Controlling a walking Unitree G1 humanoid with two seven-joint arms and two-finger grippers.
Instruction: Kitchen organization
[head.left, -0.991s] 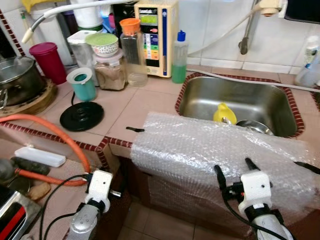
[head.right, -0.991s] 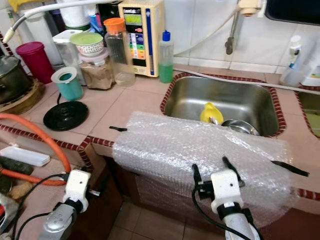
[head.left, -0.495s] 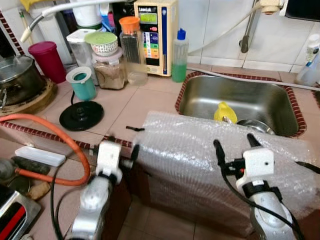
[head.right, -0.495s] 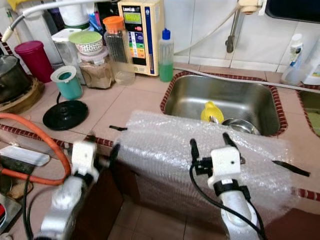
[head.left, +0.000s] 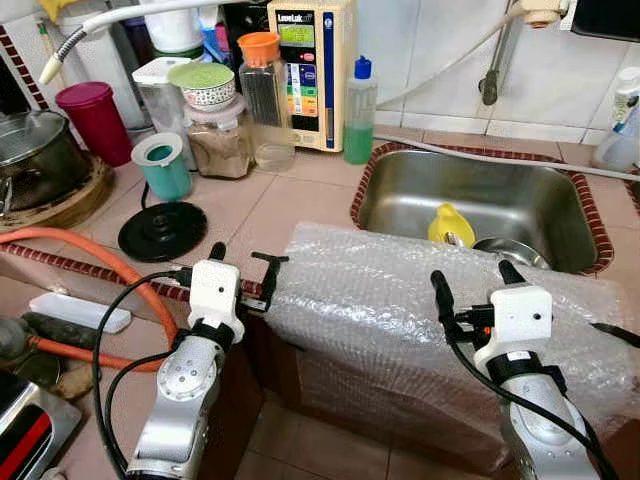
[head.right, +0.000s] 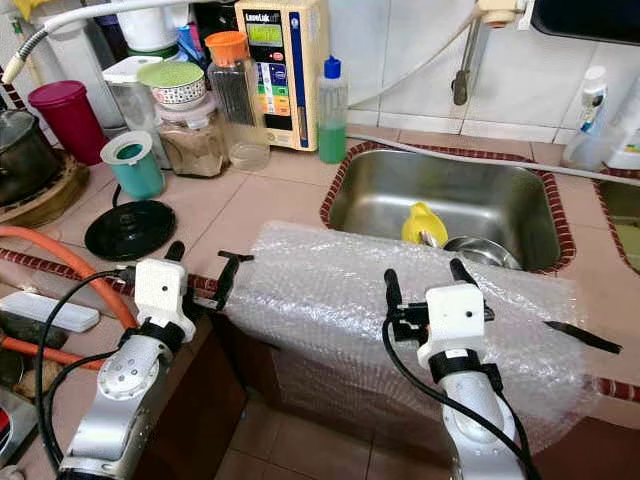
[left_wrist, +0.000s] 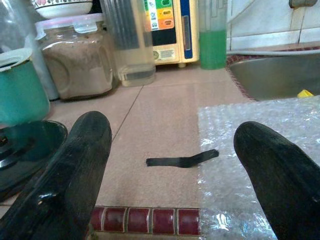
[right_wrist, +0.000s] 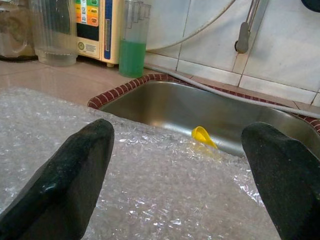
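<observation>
A sheet of bubble wrap (head.left: 420, 310) lies over the counter's front edge before the steel sink (head.left: 395, 205) and hangs down the cabinet face. My left gripper (head.left: 243, 260) stands open at the sheet's left edge, level with the counter rim. One of its fingers (left_wrist: 272, 170) is over the wrap's corner and the other over bare tile. A short black strip (left_wrist: 182, 161) lies on the tile between them. Over the middle of the sheet my right gripper (head.left: 471, 275) is open and holds nothing. A yellow item (right_wrist: 204, 136) and a metal bowl (head.left: 510, 250) lie in the sink.
At the back left of the counter stand a black round base (head.left: 163, 230), a teal cup (head.left: 165, 167), a jar (head.left: 220, 140), a clear jug (head.left: 268, 100), a water unit (head.left: 310, 75) and a green soap bottle (head.left: 359, 115). An orange hose (head.left: 110, 262) curves at the left. A pot (head.left: 35, 160) sits far left.
My left arm has risen from below the counter and brought its open gripper to the bubble wrap's left edge. The right gripper has lifted slightly over the sheet.
</observation>
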